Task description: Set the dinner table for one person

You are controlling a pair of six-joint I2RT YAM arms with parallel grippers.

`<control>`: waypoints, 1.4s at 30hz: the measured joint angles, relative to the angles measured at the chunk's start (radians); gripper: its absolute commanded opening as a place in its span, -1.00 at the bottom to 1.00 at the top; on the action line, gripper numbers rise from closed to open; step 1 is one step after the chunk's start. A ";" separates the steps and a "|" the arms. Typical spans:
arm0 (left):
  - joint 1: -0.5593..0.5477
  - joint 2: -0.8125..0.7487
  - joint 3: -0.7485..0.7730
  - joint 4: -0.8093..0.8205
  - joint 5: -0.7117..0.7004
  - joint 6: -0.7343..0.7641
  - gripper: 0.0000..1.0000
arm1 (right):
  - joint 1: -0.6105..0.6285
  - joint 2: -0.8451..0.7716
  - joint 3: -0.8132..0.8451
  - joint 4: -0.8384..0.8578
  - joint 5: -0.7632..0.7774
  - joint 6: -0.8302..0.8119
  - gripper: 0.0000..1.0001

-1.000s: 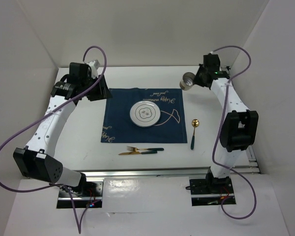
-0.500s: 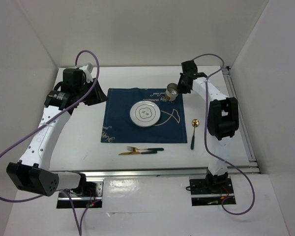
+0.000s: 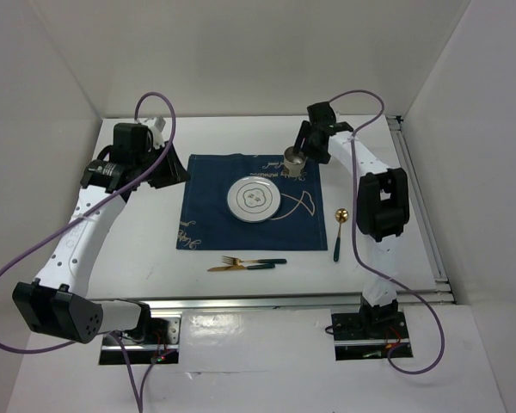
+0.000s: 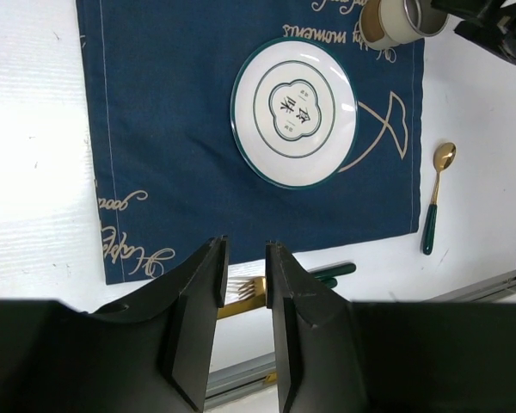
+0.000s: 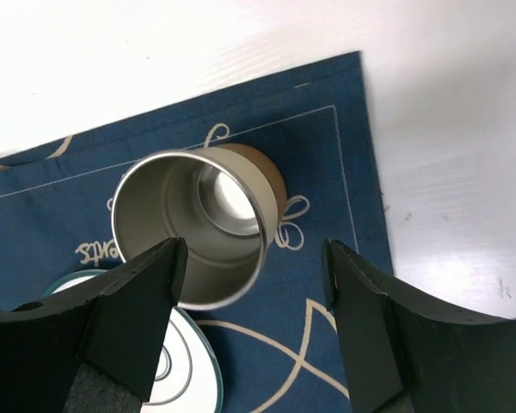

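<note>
Inside white walls, the table [image 3: 138, 249] carried a navy placemat [image 3: 215, 215] with a plate [image 3: 254, 199] at its centre. The right end effector [image 5: 254, 254] stood wide over the rim of a steel cup [image 5: 198, 228] on the mat's far right corner, likely the drink's spot. The left end effector [image 4: 243, 258] hung narrow and empty over the table's left side.

You see a navy-blue cloth placemat [image 3: 205, 211] bearing a round white green-rimmed plate [image 3: 254, 199] at its centre and a steel cup [image 3: 293, 162] at its far right corner. A gold green-handled spoon [image 3: 339, 232] lies to its right, a matching fork [image 3: 251, 261] and knife [image 3: 237, 268] just off its near edge.
</note>
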 measured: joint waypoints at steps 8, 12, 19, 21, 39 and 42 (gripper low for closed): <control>0.004 0.006 0.000 -0.001 -0.003 0.002 -0.11 | -0.023 -0.370 -0.284 -0.018 0.064 -0.002 0.58; 0.008 0.025 0.000 0.000 -0.004 0.002 -0.11 | -0.083 -0.686 -0.588 -0.031 0.067 0.026 0.52; 0.008 0.033 -0.013 0.020 0.006 0.000 -0.11 | -0.114 -0.795 -1.038 -0.094 -0.064 0.126 0.10; 0.008 0.033 -0.014 0.020 0.009 -0.001 -0.11 | -0.114 -0.796 -1.092 -0.111 -0.084 0.149 0.10; 0.008 0.035 -0.013 0.022 0.043 0.000 -0.11 | -0.053 -0.711 -1.077 -0.079 -0.015 0.214 -0.91; 0.008 0.035 -0.014 0.022 0.045 0.000 -0.11 | -0.018 -0.765 -1.036 -0.113 0.019 0.212 -0.96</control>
